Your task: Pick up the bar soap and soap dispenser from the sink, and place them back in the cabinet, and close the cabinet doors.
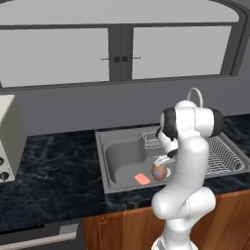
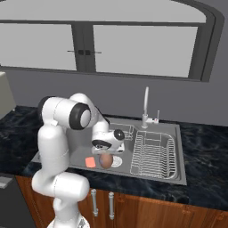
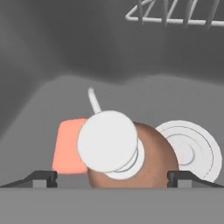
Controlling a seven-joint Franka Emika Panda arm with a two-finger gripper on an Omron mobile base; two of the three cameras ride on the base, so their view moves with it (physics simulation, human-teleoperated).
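Grey metal sink (image 1: 110, 161): brown teardrop soap dispenser (image 3: 148, 153), salmon bar soap (image 3: 68, 146) beside. Gripper (image 3: 111, 177) open, straddling dispenser. Step: grasp; next, descend, close.

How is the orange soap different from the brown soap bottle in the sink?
The bar soap is salmon-orange, flat and lies on the basin floor; the soap dispenser is brown, rounded and stands upright. The bar soap is much smaller and plain, while the soap dispenser has a white pump top. Both sit side by side in the sink.
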